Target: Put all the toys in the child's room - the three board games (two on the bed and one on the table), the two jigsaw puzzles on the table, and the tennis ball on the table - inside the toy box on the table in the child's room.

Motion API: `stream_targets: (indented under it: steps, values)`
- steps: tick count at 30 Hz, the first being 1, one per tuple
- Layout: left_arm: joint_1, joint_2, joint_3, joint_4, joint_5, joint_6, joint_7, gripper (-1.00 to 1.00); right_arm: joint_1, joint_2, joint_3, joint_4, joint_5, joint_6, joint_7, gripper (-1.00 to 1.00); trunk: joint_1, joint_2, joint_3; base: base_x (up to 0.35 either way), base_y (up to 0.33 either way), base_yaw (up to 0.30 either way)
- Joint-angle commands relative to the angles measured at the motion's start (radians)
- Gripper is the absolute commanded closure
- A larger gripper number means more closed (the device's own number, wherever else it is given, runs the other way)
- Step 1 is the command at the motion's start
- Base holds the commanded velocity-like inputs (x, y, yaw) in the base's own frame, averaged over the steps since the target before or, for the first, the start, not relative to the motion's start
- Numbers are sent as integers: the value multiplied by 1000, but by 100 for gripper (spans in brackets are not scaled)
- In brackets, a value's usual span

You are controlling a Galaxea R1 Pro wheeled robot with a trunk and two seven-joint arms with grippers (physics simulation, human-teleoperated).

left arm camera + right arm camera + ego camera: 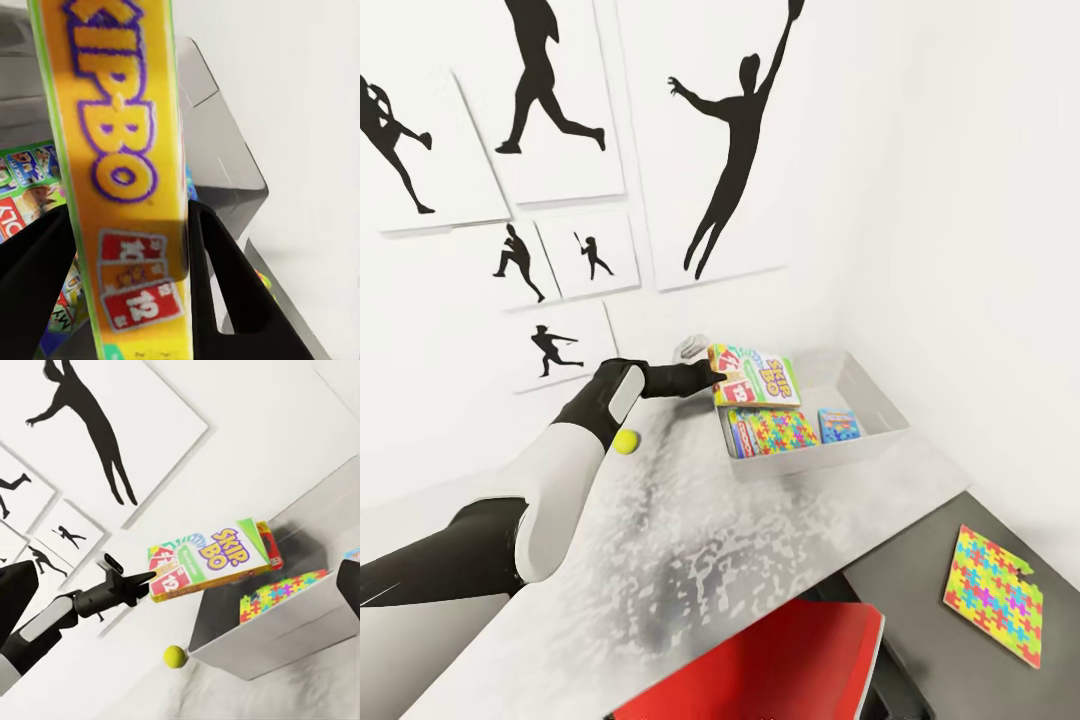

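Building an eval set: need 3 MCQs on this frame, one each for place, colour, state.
1. Where is the tennis ball?
A. in the toy box
B. on the table beside the left arm
C. on the floor

2. What colour is the toy box?
A. pale grey
B. red
C. blue

3. The left tool is:
A. open, empty
B. shut on the SKIP-BO box
C. holding the ball

Key: 1 B, the ball lies on the tabletop outside the bin; 2 A, its walls are grey; 3 B, fingers clamp the box.

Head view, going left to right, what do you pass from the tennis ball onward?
tennis ball → left gripper → SKIP-BO box it grips → blue game box in the toy box → loose jigsaw puzzle
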Motion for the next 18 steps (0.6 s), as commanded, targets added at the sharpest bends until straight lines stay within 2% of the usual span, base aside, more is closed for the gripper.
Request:
stream_targets:
  steps: [1,3,5,7,10,11,14,15,17,18]
  values:
    - [-1,-1,7,-8,5,7,-5,100,-1,0,-1,-1,-2,7,2,-100,0,-2,-3,0,0,0]
    - [-1,-1,6,-29,48,17,-7,100,0,0,0,-1,-2,6,2,-100,0,-2,-7,0,0,0]
    - [-1,-1,1,-42,122,44,-8,100,0,0,0,-1,-1,6,3,-100,0,-2,-10,0,0,0]
    - [-1,-1,-27,-65,186,66,-7,100,0,0,1,-2,-1,5,3,-100,0,-2,-13,0,0,0]
    - [-1,-1,-149,-138,272,82,-6,100,0,0,-1,-2,0,5,3,-100,0,-2,-18,0,0,0]
    - [-1,-1,-191,-158,316,84,-5,100,0,0,-1,-2,-1,5,3,-100,0,-2,-20,0,0,0]
    - [-1,-1,-325,-191,501,86,12,100,1,-1,-2,-2,-1,5,4,-100,0,-2,-25,0,0,0]
    - [-1,-1,-385,-198,591,85,42,100,1,-1,-2,-2,-2,5,4,-100,0,-2,-27,0,0,0]
    - [-1,-1,-439,-202,677,81,115,100,0,-2,-3,-2,-2,6,4,-100,0,-2,-30,0,0,0]
    - [-1,-1,-453,-203,705,79,157,100,0,-3,-3,-2,-2,6,5,-100,0,-2,-31,0,0,0]
